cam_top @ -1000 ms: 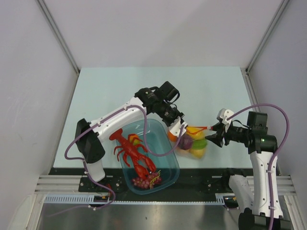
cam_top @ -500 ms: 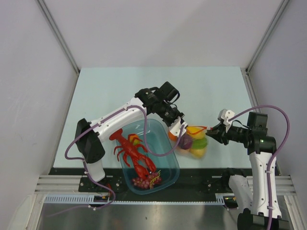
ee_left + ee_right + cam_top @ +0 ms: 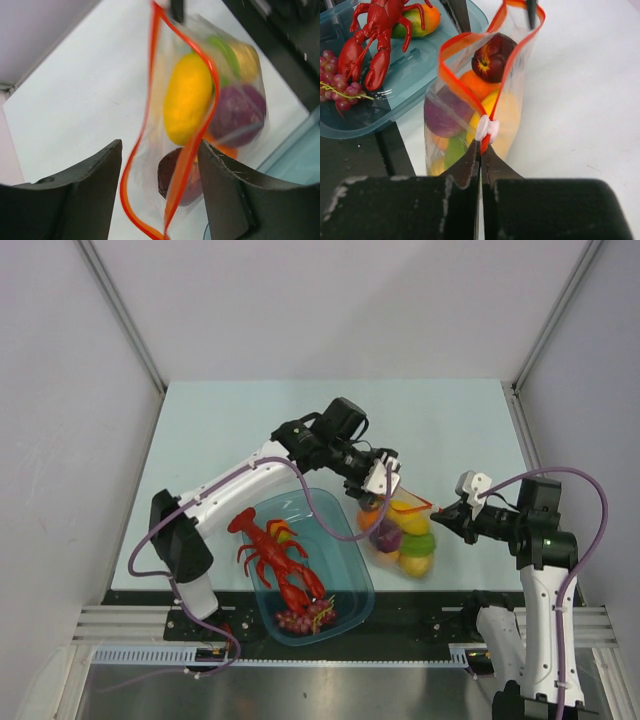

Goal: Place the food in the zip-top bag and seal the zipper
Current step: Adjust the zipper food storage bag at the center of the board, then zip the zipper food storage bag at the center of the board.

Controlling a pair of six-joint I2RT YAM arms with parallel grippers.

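Now that my left gripper (image 3: pixel 383 474) has let go of the zip-top bag (image 3: pixel 402 540) and lifted toward the far side, only my right gripper (image 3: pixel 480 150) holds it. Its jaws have come together, pinched flat on the end of the zipper (image 3: pixel 454 46), right against the white slider (image 3: pixel 486 128). I take this as the handover before sealing. The mouth gapes, its two red strips well apart, so the zipper is not yet run shut. My left jaws stand wide, with the red strip in the gap between them, and I see them touching nothing. The bag hangs above the tabletop's (image 3: pixel 230 430) near edge, just beside the blue tub (image 3: pixel 352 540). The food (image 3: pixel 487 57) is piled inside the bag.
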